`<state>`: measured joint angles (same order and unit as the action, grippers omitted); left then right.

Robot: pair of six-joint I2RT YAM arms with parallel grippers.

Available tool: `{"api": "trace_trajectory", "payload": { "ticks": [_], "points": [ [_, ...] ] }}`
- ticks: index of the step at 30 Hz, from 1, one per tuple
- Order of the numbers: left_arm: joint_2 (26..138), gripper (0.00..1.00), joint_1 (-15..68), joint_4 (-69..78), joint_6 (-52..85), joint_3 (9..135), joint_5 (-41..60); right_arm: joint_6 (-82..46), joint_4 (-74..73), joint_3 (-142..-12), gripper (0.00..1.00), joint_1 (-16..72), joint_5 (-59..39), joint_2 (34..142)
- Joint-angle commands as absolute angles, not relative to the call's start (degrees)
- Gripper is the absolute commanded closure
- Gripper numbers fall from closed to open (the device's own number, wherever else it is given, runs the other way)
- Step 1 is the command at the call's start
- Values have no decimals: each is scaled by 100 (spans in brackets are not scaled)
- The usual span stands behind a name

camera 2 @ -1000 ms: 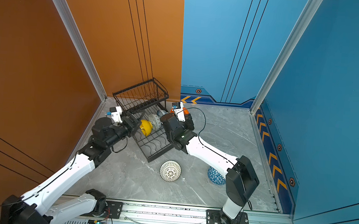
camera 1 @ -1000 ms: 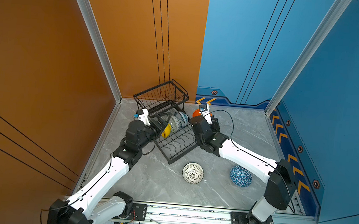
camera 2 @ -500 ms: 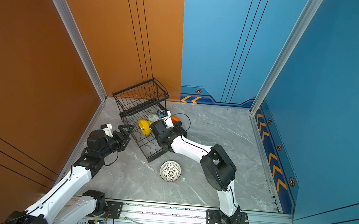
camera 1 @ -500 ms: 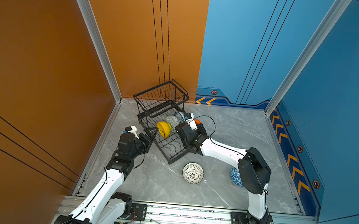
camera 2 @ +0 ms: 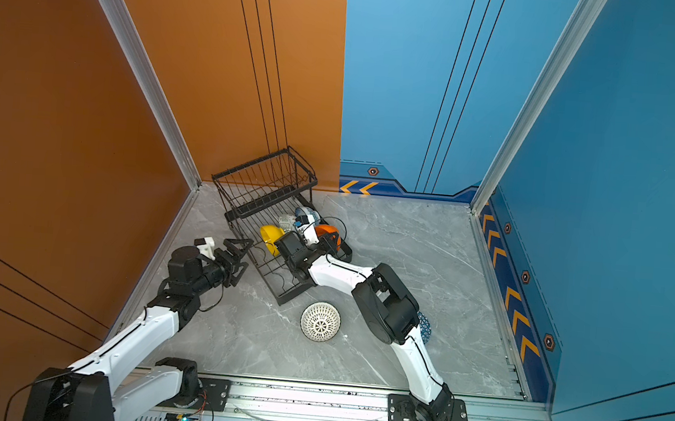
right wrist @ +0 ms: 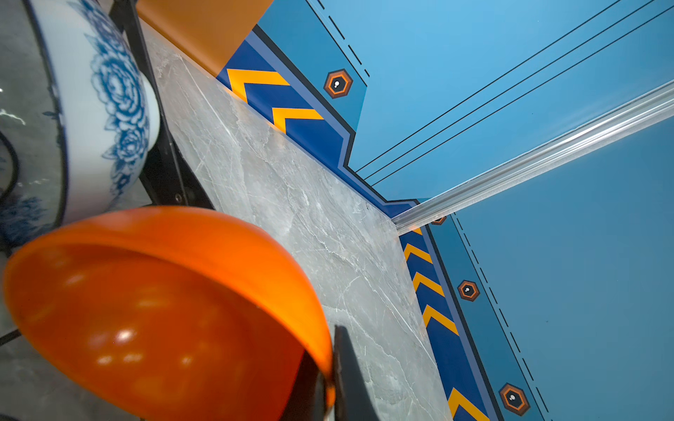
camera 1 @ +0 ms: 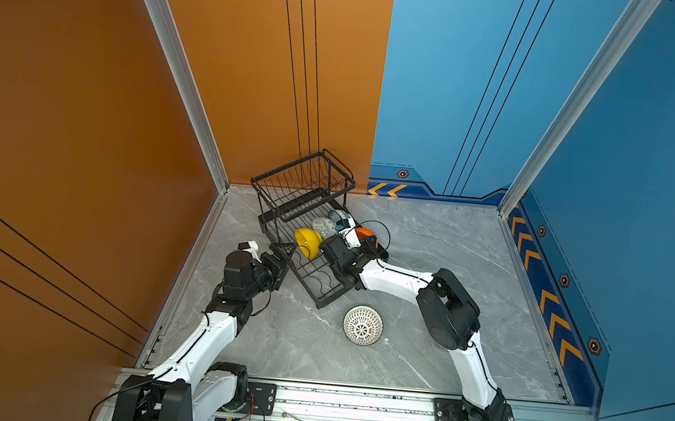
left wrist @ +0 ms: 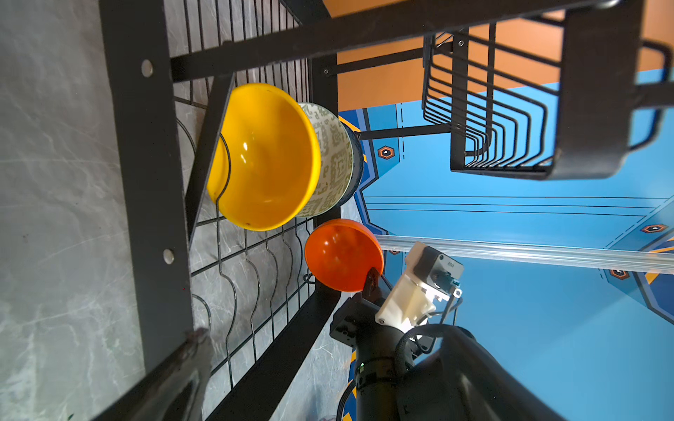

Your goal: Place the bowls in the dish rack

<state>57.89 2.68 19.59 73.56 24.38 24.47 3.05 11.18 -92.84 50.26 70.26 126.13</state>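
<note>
We are working on the grey marbled table (camera 1: 429, 236). The largest thing on it, the dish rack (camera 1: 336, 297), is lying in both top views with its long side running from about 11 o'clock to about 5 o'clock, and its raised basket (camera 1: 289, 165) at the 11 o'clock end is carrying nothing. In the flat tray three bowls are standing on edge, one against the other, in a row from 1 o'clock to 7 o'clock: the floral bowl (camera 1: 334, 215), the pale green bowl (camera 1: 323, 227) and the yellow bowl (camera 1: 308, 242). Our right gripper (left wrist: 372, 282) is clenching the rim of the orange bowl (camera 1: 364, 234) and holding it tilted at the tray's 3 o'clock rail, near the floral bowl; whether it is touching the wires we cannot tell. In our judgement the next move is turning on one relation: the free dividers are lying just beneath the held bowl, beside the floral one, so the right arm is needing only to lower it there without knocking the row. Our left gripper (camera 2: 242, 257) is hovering with fingers spread wide, grasping nothing, just beside the tray's 9 o'clock rail. Two bowls are resting on the table outside the rack: the white lattice bowl (camera 1: 362, 325) near the 5 o'clock end, and the blue patterned bowl (camera 2: 423, 325), half hidden under the right arm's elbow.
</note>
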Motion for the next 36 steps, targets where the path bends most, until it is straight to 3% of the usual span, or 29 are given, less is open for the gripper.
{"api": "trace_trajectory", "payload": {
  "ticks": [1,27,32,36],
  "points": [
    [5822,2,236,2180,7322,2399,2648,234,1121,-9483,100,4992,7481,12653],
    [6828,2,316,3003,7392,2372,2976,860,319,-9557,100,5023,8088,13302],
    [7045,2,308,3102,7383,2405,3057,2124,-1145,-9396,100,5118,8589,13553],
    [7205,2,298,3168,7374,2457,3112,4953,-4648,-9117,100,5177,8890,13990]
  ]
}}
